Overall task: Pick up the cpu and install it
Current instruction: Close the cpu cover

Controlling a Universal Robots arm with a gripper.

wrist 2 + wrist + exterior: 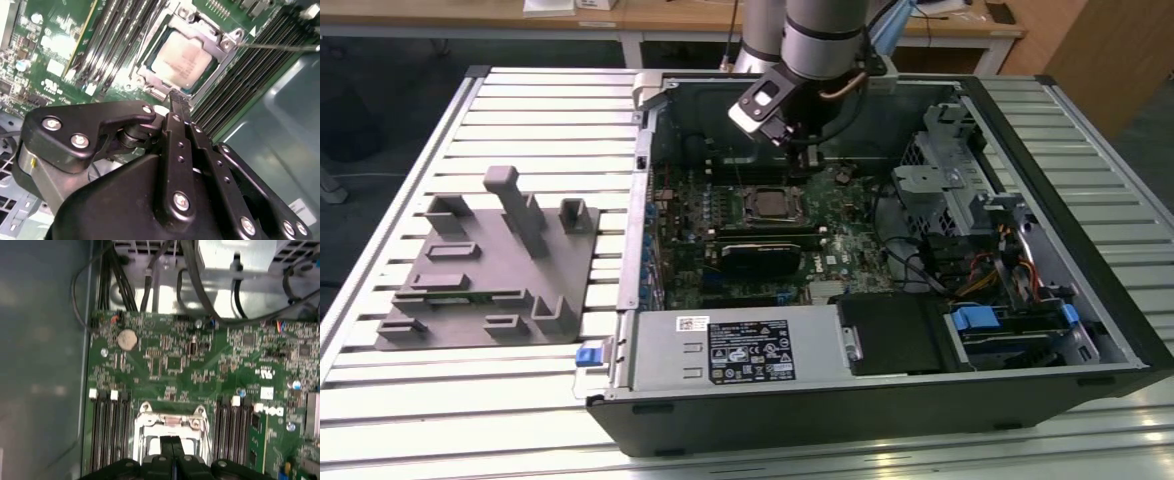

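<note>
Second wrist view is showing the small flat square cpu (pixel 180 60) with its silver-grey metal top, which is looking pale and a little pinkish under the light. It is lying flat inside the silver metal socket frame (pixel 226 41) on the green motherboard (pixel 55 45), not in the gripper. Long dark memory slots (pixel 112 35) are running on both sides of the socket.

The black metal gripper (pixel 178 104) is hanging just above the near edge of the socket frame, and its two narrow fingers are pressing together with nothing between them. In the first wrist view the joined fingertips (pixel 172 442) are standing over the socket.

In the exterior view the arm is reaching into the open black computer case (pixel 1067 300), and the grey plastic tray (pixel 480 270) with upright blocks is lying well apart on the slatted white table (pixel 520 110).
</note>
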